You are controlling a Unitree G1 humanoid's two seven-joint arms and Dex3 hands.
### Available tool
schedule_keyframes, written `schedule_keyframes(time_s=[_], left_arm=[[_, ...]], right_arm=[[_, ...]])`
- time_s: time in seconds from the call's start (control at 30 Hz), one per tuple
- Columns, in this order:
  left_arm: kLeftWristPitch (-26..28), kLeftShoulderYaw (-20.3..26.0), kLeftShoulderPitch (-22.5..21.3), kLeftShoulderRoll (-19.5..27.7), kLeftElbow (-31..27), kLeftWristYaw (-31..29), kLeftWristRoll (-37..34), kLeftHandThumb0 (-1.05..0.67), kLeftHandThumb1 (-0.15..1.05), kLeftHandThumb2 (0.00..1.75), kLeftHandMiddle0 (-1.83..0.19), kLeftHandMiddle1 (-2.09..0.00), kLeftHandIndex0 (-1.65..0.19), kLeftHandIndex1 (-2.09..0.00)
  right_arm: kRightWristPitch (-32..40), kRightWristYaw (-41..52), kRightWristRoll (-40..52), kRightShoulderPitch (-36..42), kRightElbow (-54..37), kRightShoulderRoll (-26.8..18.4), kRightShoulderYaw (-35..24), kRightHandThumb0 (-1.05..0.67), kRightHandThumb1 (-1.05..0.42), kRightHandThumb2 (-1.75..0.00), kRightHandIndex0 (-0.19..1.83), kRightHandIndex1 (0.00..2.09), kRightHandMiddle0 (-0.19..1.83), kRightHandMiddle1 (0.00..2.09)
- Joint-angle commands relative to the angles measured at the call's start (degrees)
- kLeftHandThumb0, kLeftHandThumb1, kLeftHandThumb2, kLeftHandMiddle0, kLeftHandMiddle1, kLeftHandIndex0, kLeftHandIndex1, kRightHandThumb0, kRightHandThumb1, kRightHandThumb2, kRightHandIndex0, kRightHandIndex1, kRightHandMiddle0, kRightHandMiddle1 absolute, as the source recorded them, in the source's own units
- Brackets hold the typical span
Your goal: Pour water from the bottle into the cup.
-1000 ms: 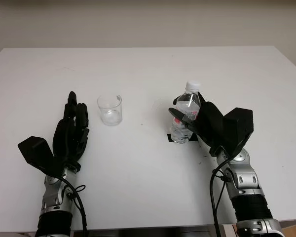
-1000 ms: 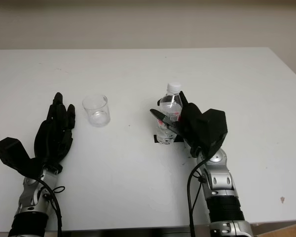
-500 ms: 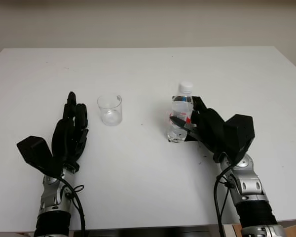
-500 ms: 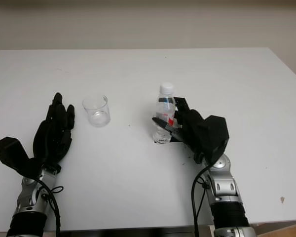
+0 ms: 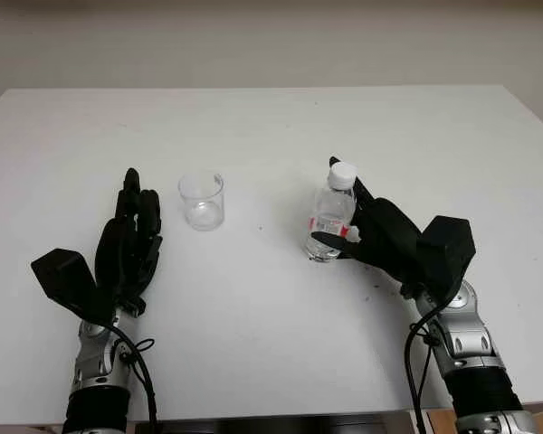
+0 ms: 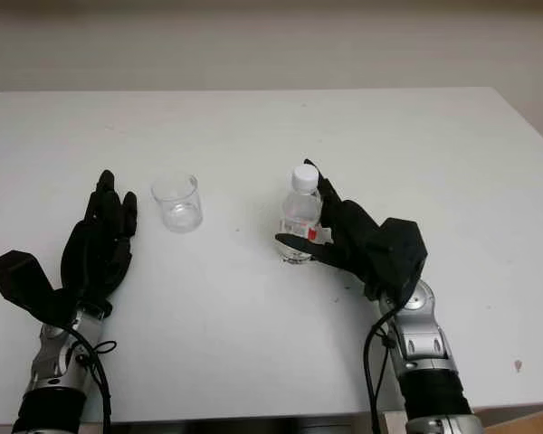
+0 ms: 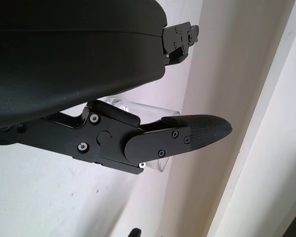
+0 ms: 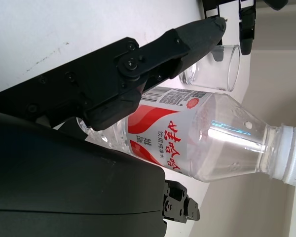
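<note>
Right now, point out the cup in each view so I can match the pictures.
Left eye view: cup, left of centre, beyond the open left hand.
Right eye view: cup, further left.
Left wrist view: cup behind a finger.
Right wrist view: cup beyond the bottle.
Shared landmark: white table.

I note the bottle (image 5: 331, 222) label text is unreadable; right hand (image 5: 380, 237) fingers cover its lower side.

Right robot hand (image 5: 366, 237): fingers closed around the bottle (image 5: 331, 215), forearm angled in from bottom right. Left robot hand (image 5: 127, 244): open, above the tabletop (image 5: 271, 127).
</note>
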Motion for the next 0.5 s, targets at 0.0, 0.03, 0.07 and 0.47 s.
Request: schedule_keyframes(time_s=[0.0, 0.03, 0.07, 0.47], left_arm=[[0.79, 0.29, 1.8, -0.26, 1.94, 0.05, -0.22, -0.68, 1.05, 0.53, 0.14, -0.05, 0.17, -0.05], [0.79, 0.3, 1.73, -0.22, 2.03, -0.02, -0.24, -0.68, 1.05, 0.53, 0.15, -0.05, 0.17, -0.05], [0.76, 0.35, 1.63, -0.21, 2.15, -0.09, -0.31, -0.68, 1.05, 0.53, 0.15, -0.05, 0.17, -0.05], [0.64, 0.52, 0.26, 0.37, 3.66, -0.88, -0.12, -0.69, 1.05, 0.54, 0.15, -0.05, 0.18, -0.05]], right_arm=[[-1.81, -0.61, -0.45, 0.26, 0.62, -0.35, -0.01, -1.01, -0.91, -0.06, -0.19, 0.0, -0.19, 0.0], [-2.18, -0.89, -0.72, 0.34, 0.82, -0.46, 0.04, -1.02, -0.92, -0.06, -0.19, 0.0, -0.19, 0.0], [-2.51, -1.37, -1.0, 0.42, 0.98, -0.44, 0.04, -1.02, -0.92, -0.06, -0.19, 0.0, -0.19, 0.0], [-10.9, -13.19, -6.96, 3.71, 3.4, 2.38, 1.02, -1.05, -0.94, -0.06, -0.19, 0.0, -0.19, 0.0]])
